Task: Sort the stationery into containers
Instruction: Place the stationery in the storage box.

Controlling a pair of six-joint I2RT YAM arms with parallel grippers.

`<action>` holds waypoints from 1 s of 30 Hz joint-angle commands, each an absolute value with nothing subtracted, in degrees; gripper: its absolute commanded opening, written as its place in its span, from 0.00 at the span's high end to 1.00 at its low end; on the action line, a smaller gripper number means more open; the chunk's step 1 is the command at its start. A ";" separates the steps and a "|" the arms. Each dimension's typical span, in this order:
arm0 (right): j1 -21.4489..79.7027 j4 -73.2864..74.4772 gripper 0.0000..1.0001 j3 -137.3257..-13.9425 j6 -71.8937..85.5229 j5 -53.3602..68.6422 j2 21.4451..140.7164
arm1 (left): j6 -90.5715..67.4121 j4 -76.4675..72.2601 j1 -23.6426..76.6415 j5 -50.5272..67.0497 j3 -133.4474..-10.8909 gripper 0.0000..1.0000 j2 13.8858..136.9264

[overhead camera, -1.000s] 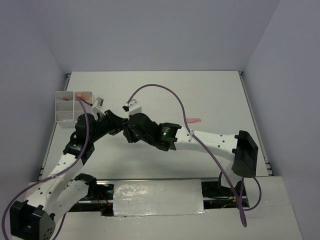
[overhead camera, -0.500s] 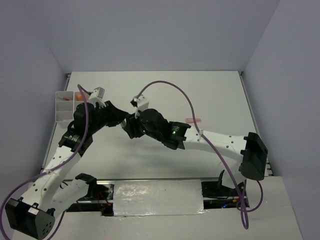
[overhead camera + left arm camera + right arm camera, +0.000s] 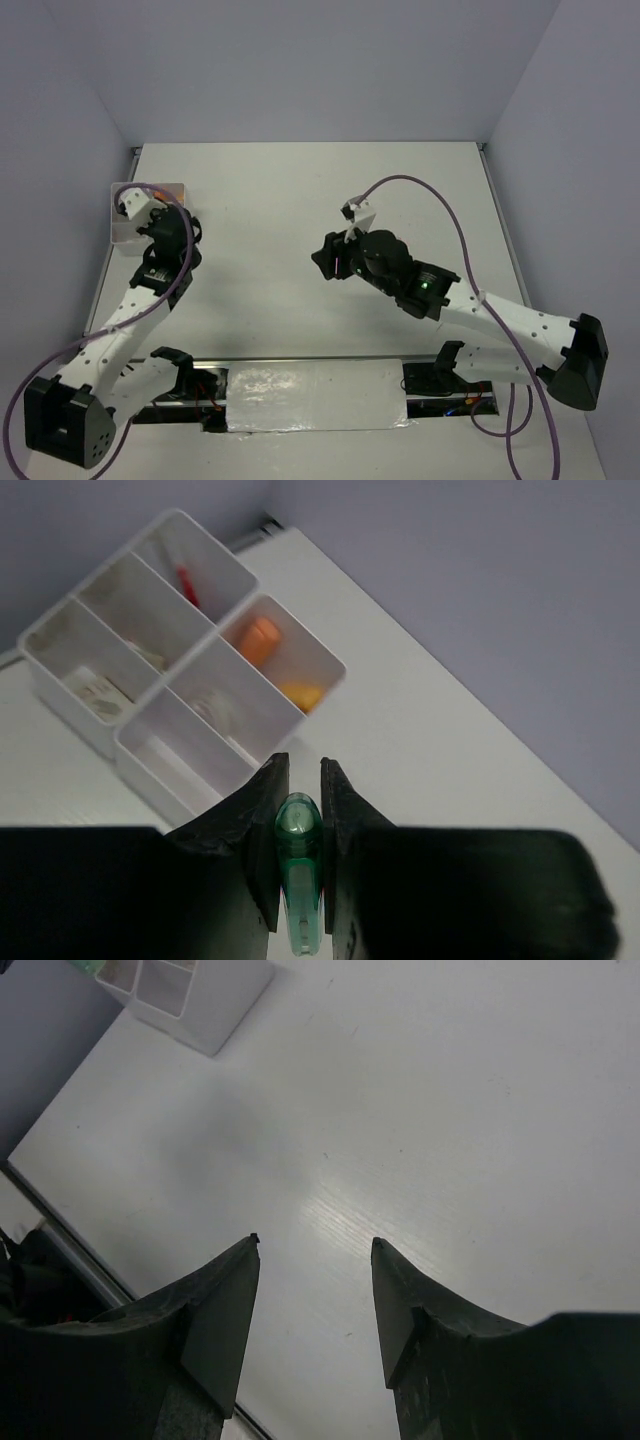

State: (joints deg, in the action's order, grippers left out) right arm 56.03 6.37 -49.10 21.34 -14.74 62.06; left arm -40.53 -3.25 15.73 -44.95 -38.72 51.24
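My left gripper (image 3: pixel 298 772) is shut on a green marker (image 3: pixel 298 845), whose rounded cap sticks out between the jaws. It hangs just beside the near corner of the white six-compartment box (image 3: pixel 62 706). The box holds a red pen (image 3: pixel 187 583), an orange marker (image 3: pixel 258 640) and pale erasers. From above, the left gripper (image 3: pixel 128 203) is over the box (image 3: pixel 172 191) at the table's far left. My right gripper (image 3: pixel 323 258) is open and empty above the bare table (image 3: pixel 314 1243).
The table's left edge and the side wall run close behind the box. A corner of the box (image 3: pixel 200 1005) shows at the top left of the right wrist view. The front rail (image 3: pixel 300 362) with taped cabling lies at the near edge.
The two grippers were together at the table's centre. The left arm has swung left to the box with the green marker. The right arm has drawn back to the right, jaws open.
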 commanded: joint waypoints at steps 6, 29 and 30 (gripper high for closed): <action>56.25 4.92 0.44 -44.91 19.16 -12.74 54.50 | -44.12 -16.17 6.86 -65.12 -43.59 1.00 65.55; 55.63 4.48 0.44 -42.98 17.67 -9.84 52.03 | -44.64 -31.82 1.76 -67.59 -42.27 0.88 85.51; 55.63 4.48 0.44 -42.98 17.67 -9.84 52.12 | -44.74 -31.64 1.58 -67.85 -42.62 0.87 85.78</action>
State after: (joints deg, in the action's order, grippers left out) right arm 55.96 6.44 -43.33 18.52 -10.52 51.99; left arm -43.86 -27.38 2.00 -65.52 -42.02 84.97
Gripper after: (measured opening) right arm 0.561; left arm 0.276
